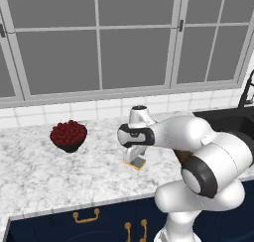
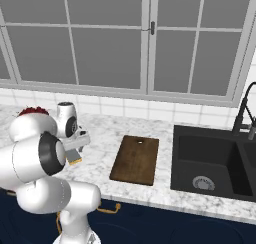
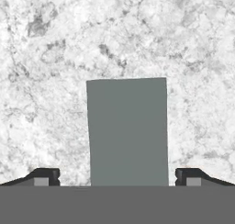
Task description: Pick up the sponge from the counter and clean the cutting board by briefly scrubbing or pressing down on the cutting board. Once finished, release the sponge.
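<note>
A wide window [image 1: 99,37] with pale grey frames and flat grey panes spans the upper half of both base views; a small dark latch [image 2: 152,27] sits on the central mullion. Beneath it runs a backsplash of white square tiles [image 2: 150,110]. At the right of the right base view a black sink [image 2: 210,163] is set into the worktop, with a round drain [image 2: 203,182] in its basin and a black faucet [image 2: 245,110] arching above. Along the bottom edge stand navy cabinets [image 1: 59,226] with gold handles [image 1: 86,217]. Light is even and soft.
</note>
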Robot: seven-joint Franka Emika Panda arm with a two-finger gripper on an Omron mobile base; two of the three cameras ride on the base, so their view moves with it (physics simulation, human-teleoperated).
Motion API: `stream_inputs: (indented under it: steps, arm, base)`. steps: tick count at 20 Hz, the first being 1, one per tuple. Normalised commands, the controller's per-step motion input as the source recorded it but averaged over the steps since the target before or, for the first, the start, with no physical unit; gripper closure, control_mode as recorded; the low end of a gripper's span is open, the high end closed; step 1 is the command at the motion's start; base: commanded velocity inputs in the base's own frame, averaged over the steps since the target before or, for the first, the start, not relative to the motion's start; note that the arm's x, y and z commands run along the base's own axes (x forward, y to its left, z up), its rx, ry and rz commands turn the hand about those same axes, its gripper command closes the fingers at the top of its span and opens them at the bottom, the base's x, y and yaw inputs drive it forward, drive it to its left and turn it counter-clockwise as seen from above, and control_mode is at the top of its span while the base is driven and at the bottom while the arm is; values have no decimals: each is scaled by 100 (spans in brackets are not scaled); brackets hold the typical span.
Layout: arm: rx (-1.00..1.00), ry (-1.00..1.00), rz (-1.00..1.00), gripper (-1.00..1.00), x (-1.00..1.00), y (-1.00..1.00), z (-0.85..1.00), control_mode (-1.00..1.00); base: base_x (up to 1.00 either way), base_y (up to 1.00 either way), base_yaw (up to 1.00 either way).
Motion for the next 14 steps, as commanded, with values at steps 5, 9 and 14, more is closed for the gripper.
stream_inputs:
  steps: [5,9,14]
  arm:
    - [0,0,0,-100,0,1,-18,-100]
    - [0,0,0,-100,0,0,-15,-100]
    - [0,0,0,-100,0,0,-12,-100]
  base:
    - [0,0,0]
    - [0,0,0]
    - [0,0,0]
